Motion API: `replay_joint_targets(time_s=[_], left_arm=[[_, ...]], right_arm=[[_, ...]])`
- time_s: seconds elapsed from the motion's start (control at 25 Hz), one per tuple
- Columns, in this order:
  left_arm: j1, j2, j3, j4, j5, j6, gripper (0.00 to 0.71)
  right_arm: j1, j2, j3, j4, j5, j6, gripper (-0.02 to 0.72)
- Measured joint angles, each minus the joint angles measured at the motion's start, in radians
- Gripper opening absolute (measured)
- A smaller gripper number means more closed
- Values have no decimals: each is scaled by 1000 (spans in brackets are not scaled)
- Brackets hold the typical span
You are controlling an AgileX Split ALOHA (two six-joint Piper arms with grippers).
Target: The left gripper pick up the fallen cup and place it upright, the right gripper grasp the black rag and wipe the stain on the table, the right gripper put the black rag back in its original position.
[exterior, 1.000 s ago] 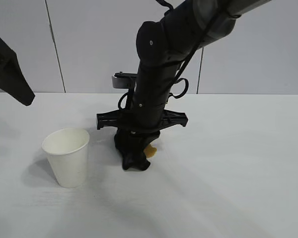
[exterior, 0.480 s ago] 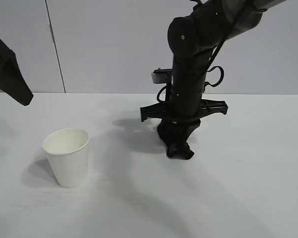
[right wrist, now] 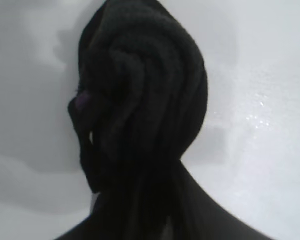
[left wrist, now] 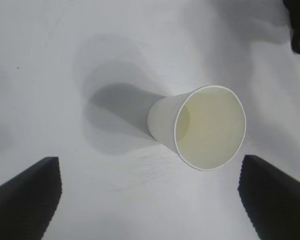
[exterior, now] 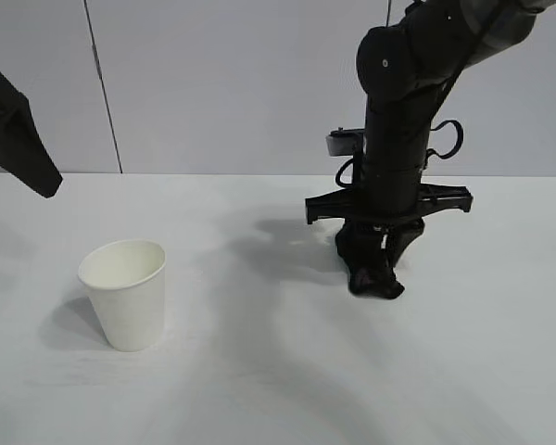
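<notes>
The table (exterior: 259, 389) shows no stain now. The right gripper (exterior: 378, 269), jaws clamped on the black rag (exterior: 374, 276), has slid from centre toward three o'clock, likely carrying it home. The cup (exterior: 125, 292) stands upright at eight o'clock. The left gripper (left wrist: 150, 195) hovers to the left of it, jaws wide.

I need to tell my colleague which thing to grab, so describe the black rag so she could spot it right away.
On the white table, look to the right arm, which reaches straight down. The right gripper is shut on the black rag, a lumpy wad of folded dark cloth touching the tabletop. The only other loose item is the white cup, upright, far to its left.
</notes>
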Motion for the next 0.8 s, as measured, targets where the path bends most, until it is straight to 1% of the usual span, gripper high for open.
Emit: replay_joint_targets(time_s=[0.04, 0.08, 0.12, 0.16, 0.24, 0.36, 0.48, 0.72, 0.8], left_arm=[[0, 0, 0, -7, 0, 0, 693], [0, 0, 0, -20, 0, 0, 693], [0, 0, 0, -34, 1, 0, 693], [0, 0, 0, -46, 1, 0, 693], [0, 0, 0, -63, 3, 0, 693], [0, 0, 0, -81, 4, 0, 693], [0, 0, 0, -106, 13, 0, 693], [0, 0, 0, -139, 19, 0, 693], [0, 0, 0, -140, 21, 0, 693]], right_arm=[[0, -16, 3, 1, 26, -2, 513], [0, -39, 5, 4, 36, -6, 587], [0, -62, 5, 9, 47, -7, 630], [0, -94, 5, 18, 55, -8, 652], [0, -161, 5, 37, 61, -13, 661], [0, -266, 11, 82, 72, -34, 662], [0, -352, 68, 119, 62, -50, 662], [0, -498, 297, 215, -37, -50, 662], [0, -532, 349, 234, -59, -50, 662]])
